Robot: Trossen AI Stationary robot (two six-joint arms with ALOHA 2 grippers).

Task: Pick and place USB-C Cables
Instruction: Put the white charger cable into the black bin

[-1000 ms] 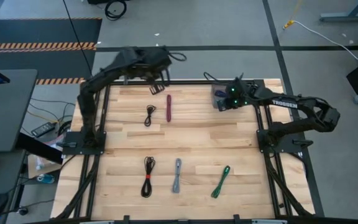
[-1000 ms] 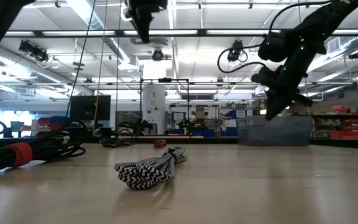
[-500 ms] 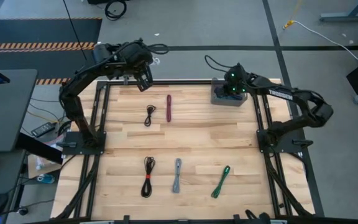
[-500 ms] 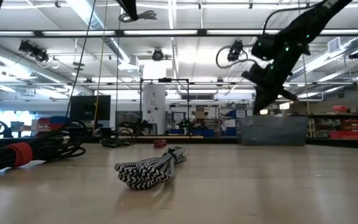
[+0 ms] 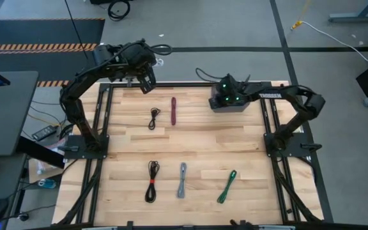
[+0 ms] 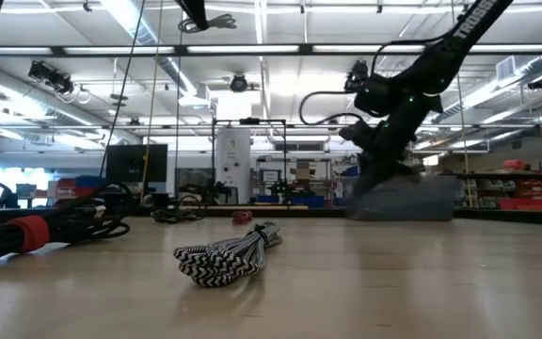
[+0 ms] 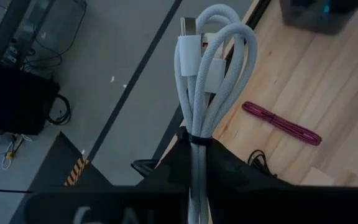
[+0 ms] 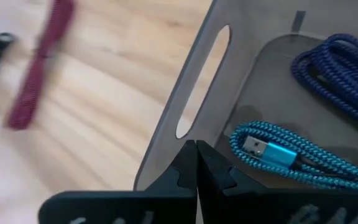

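Observation:
My left gripper (image 7: 196,146) is shut on a white USB-C cable bundle (image 7: 207,56) and hangs high over the table's far left edge (image 5: 144,82). My right gripper (image 8: 196,152) is shut on nothing and pushes against the grey bin (image 5: 238,107) at the far side of the table. A teal cable (image 8: 278,155) and a blue-purple one (image 8: 340,68) lie on the bin's floor. Flat on the wood lie a black cable (image 5: 154,119), a maroon one (image 5: 174,110), a black one with a red tie (image 5: 152,181), a grey one (image 5: 182,179) and a green one (image 5: 227,186). My left gripper pinches the white cable at its tied end (image 7: 197,134), the fingers lying along the bundle. The loops and the plug (image 7: 187,28) stick out past the fingertips, lifted clear of the table. My right gripper pushes the bin by its slotted side wall (image 8: 166,155), near the rim, both fingers inside, coming from above. The bin stands on the table.
The black frame rails run along the table's left (image 5: 104,121) and right (image 5: 270,128) sides. In the low view the grey cable (image 6: 229,254) lies nearest, and the red-tied black one (image 6: 26,231) is at the left. Bare wood spreads across the table's middle (image 5: 197,144).
My left gripper drew back toward the table's far left corner with the white cable, then held still. My right gripper swung toward the table's left, and the bin slid with it along the wood, a short way left and toward the near edge.

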